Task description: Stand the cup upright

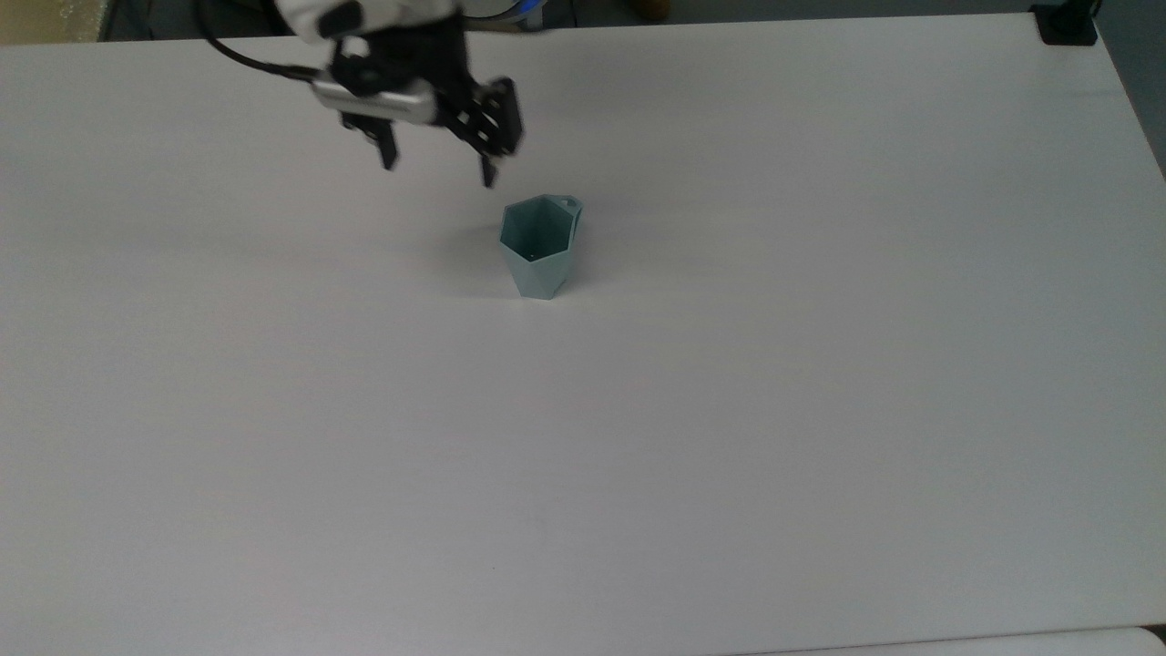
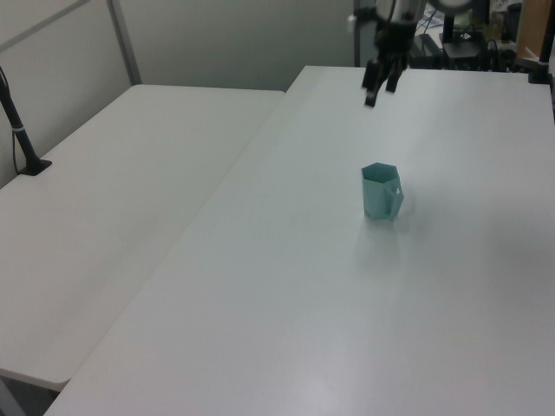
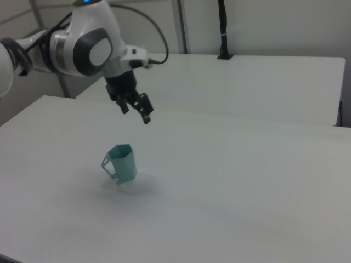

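Top view: cup [image 1: 537, 251] stands upright on the white desk [image 1: 729, 410], hexagonal rim up, base narrower than the rim, handle on the top view's right, at the far side. It sits a bit left of the desk's middle in the top view, closer to the far edge. Nothing touches it.

Gripper [image 1: 439, 167] hangs in the air up and to the top view's left of the cup, well apart from it. Fingers are spread wide and hold nothing; one fingertip [image 1: 489, 173] points down toward the desk near the cup's rim but clear of it. A dark cable [image 1: 239, 53] loops off the wrist.

Left view: cup [image 2: 380, 191] upright, handle on the left view's right. Gripper [image 2: 380, 89] is high above and behind it, near the desk's far end. A second white desk [image 2: 113, 225] stands beside the first on the left view's left (a dark clamp post [image 2: 22, 130] is fixed at its far left edge).

Right view: cup [image 3: 122, 163] upright, handle on the right view's left, with a faint shadow under it. Gripper [image 3: 136, 111] is above it and slightly to the right view's right, fingers apart, tilted. The arm [image 3: 82, 44] comes in from the right view's upper left.
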Action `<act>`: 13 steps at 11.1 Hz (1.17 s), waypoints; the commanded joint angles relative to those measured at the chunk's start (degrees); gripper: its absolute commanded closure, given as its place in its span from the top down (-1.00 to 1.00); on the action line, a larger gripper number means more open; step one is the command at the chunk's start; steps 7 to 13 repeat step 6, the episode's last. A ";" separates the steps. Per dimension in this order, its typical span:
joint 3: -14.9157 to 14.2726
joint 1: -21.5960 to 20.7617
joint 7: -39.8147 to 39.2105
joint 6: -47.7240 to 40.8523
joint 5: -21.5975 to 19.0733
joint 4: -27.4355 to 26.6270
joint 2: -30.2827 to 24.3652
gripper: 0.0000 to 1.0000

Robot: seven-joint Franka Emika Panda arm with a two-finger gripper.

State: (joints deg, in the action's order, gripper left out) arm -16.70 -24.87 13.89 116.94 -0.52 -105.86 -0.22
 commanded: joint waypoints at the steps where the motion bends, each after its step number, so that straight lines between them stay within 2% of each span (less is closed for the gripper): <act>1: -0.44 7.70 -16.05 -15.97 -2.82 6.15 -4.09 1.00; 2: -0.52 9.38 -20.18 -20.83 -2.91 8.80 -4.17 1.00; 3: -0.52 10.18 -21.09 -22.35 -2.82 10.05 -4.70 1.00; 13: -0.44 10.19 -21.01 -22.37 -2.82 10.06 -5.23 1.00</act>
